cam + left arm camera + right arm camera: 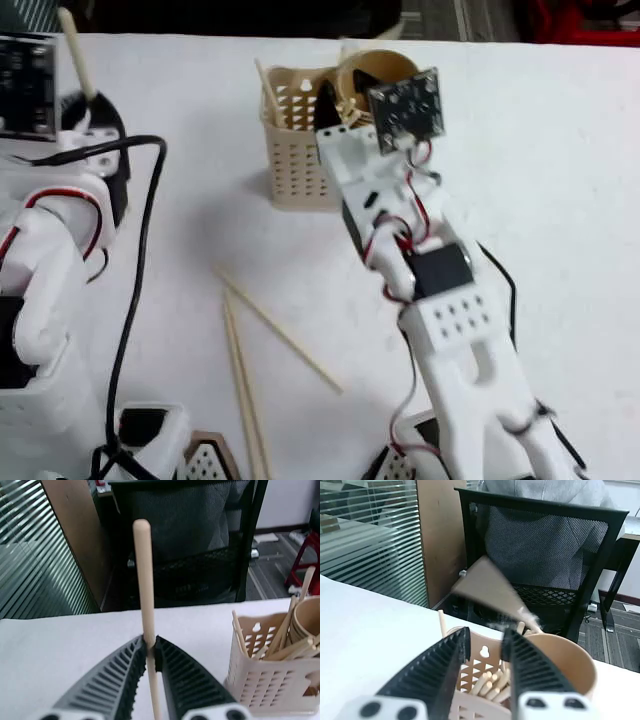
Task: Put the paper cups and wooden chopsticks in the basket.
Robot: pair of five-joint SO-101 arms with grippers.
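Left gripper (150, 647): jaws clamped on one wooden chopstick (143, 570), held upright, well apart from the basket (265, 680). Right gripper (486, 642): jaws apart, gripping nothing, just above the basket rim. Basket holds nested paper cups (567, 662) and several chopsticks. Loose chopsticks (243, 385) lie on the table (560, 150) between the arms.

The basket (295, 175), at twelve o'clock on the white table (560, 180), is cream with a grid of small holes. The cups (370, 72) in it are tan. The loose chopsticks (280, 335) at six o'clock are pale wood, like the held chopstick (145, 580). The arms (450, 320) are white with black motors and red wires. The left gripper (150, 640) and right gripper (485, 632) have black ridged jaws. The chair (200, 545) is black mesh.
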